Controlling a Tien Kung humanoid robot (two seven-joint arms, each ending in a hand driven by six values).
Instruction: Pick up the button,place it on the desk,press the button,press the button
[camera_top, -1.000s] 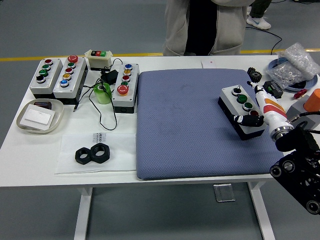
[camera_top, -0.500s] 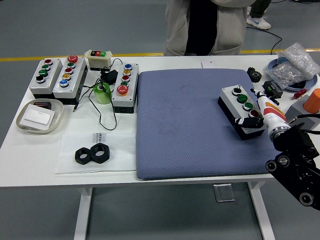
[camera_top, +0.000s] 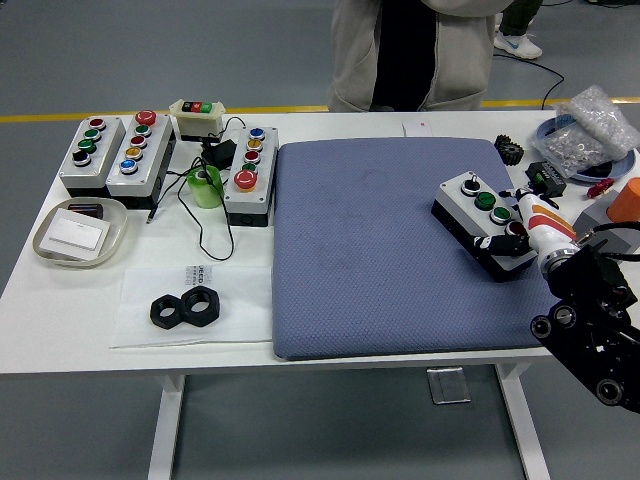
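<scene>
The table (camera_top: 330, 125) was white and crowded on the left, and a big blue mat (camera_top: 370, 250) covered its middle. On the right part of the mat lay the button box (camera_top: 483, 223), the one I had to handle, turned at an angle, with its near end close to the mat's right edge. My right hand (camera_top: 512, 228) was curled around that near end, one dark finger across the front side and the others at the far side. I judged the box was not yet set flat. If I let go too early, it could tip or slide off the mat toward the parts (camera_top: 545, 180) just beside it. My grip was only on one end, so the box could also turn in my fingers. The buttons were small and close together, so a press could hit the wrong one.
</scene>
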